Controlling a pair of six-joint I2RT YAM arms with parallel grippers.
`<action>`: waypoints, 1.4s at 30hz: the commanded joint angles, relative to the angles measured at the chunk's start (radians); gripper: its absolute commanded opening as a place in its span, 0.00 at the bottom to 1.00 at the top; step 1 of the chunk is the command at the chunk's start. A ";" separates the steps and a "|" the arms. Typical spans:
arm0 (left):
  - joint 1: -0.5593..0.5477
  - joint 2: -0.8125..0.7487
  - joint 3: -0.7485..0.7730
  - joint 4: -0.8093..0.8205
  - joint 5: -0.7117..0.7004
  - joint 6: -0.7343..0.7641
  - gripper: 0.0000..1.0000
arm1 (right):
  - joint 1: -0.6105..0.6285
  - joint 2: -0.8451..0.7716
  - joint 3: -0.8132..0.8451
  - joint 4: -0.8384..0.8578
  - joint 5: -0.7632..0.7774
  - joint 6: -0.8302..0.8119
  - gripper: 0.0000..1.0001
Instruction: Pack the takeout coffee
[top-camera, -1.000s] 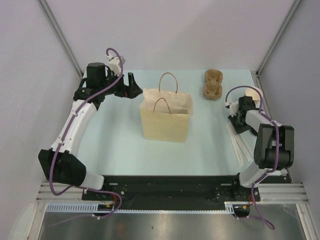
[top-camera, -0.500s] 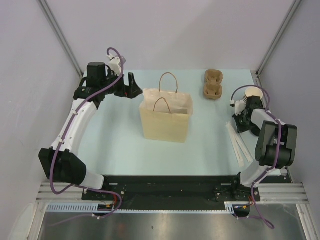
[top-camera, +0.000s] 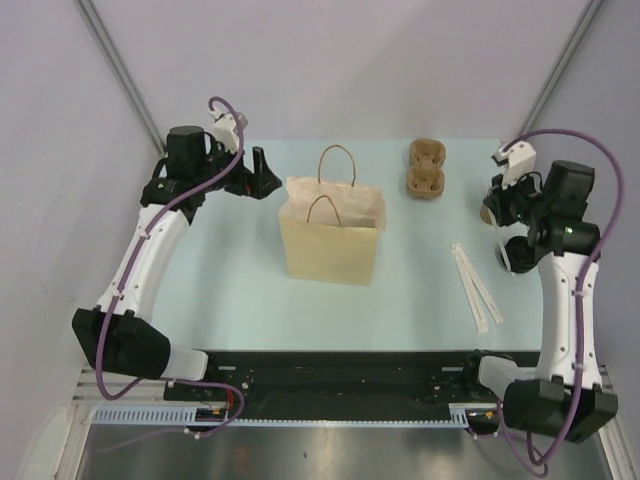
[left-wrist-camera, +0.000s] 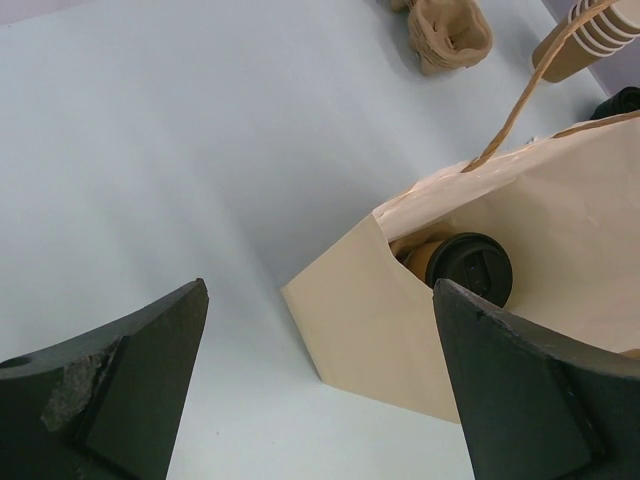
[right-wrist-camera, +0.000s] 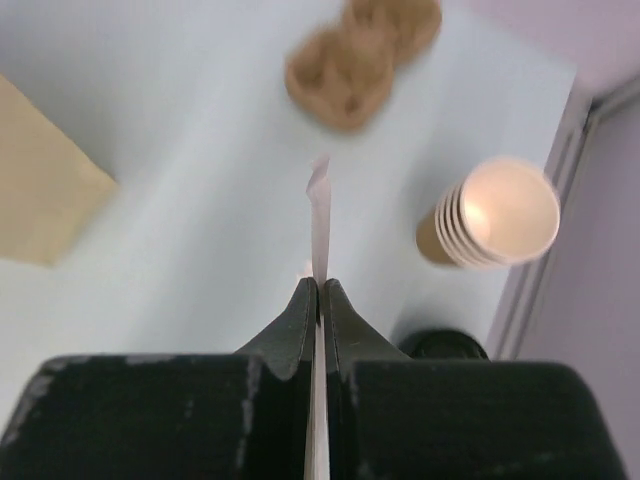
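Note:
A tan paper bag (top-camera: 332, 240) stands open mid-table. In the left wrist view a brown cup with a black lid (left-wrist-camera: 470, 266) lies inside the bag (left-wrist-camera: 400, 330). A stack of brown kraft cups, white inside (right-wrist-camera: 495, 213), stands at the far right and also shows in the left wrist view (left-wrist-camera: 588, 35). My left gripper (top-camera: 262, 170) is open and empty, above the table left of the bag, its jaws wide apart (left-wrist-camera: 320, 300). My right gripper (right-wrist-camera: 318, 290) is shut on a white wrapped straw (right-wrist-camera: 319, 215) and is held above the table near the cup stack (top-camera: 498, 210).
A brown pulp cup carrier (top-camera: 426, 168) lies at the back, right of the bag. Two white wrapped straws (top-camera: 476, 287) lie on the table at the right. A black round thing (right-wrist-camera: 445, 345) sits beside the cup stack. Walls close in on both sides.
My right arm has lifted off the table and swung up and back, carrying a straw. The left arm has barely moved.

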 joint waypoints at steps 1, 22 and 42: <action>0.016 -0.066 -0.021 0.052 0.008 0.017 0.99 | 0.032 -0.081 0.095 0.099 -0.210 0.217 0.00; 0.043 -0.186 -0.106 0.055 -0.070 0.014 0.99 | 0.734 0.354 0.640 0.611 -0.009 0.629 0.00; 0.048 -0.192 -0.126 0.026 -0.058 0.014 1.00 | 0.854 0.350 0.265 0.551 -0.074 0.457 0.00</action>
